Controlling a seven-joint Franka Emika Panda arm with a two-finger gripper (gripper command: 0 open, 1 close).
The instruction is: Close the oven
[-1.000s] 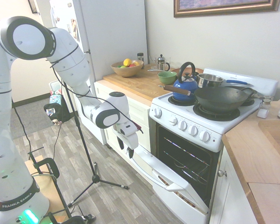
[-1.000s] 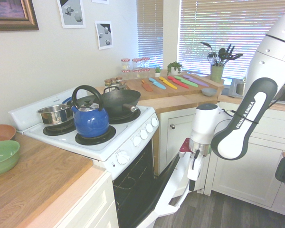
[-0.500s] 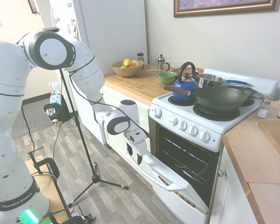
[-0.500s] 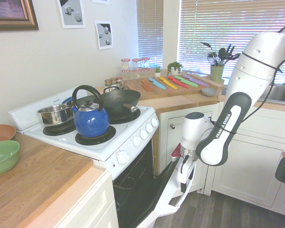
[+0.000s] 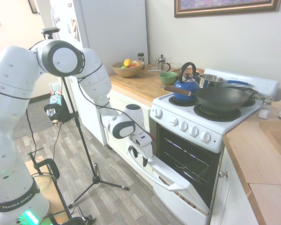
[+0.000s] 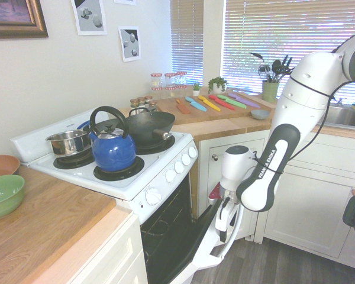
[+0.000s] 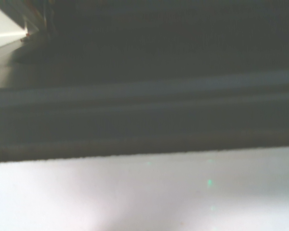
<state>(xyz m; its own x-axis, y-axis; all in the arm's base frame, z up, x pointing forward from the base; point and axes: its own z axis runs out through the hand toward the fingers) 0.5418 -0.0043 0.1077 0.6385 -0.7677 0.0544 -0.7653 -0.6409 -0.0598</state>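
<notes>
Rn gripper (image 5: 140, 158) fingers are apart, nothing clearly gripped, at one end of the dropped door's bar handle (image 5: 152, 178), which runs lengthwise away from them. Oven (image 5: 213, 145) body's beyond the door from the fingers, so the push probably goes up & that way.

We are seeing a glossy, smooth blue kettle (image 6: 114, 152), a shiny metal saucepan (image 6: 68, 144), a matt black wok (image 5: 222, 100), a smooth wooden worktop (image 6: 53, 222) and a glossy green bowl (image 6: 4, 195).
</notes>
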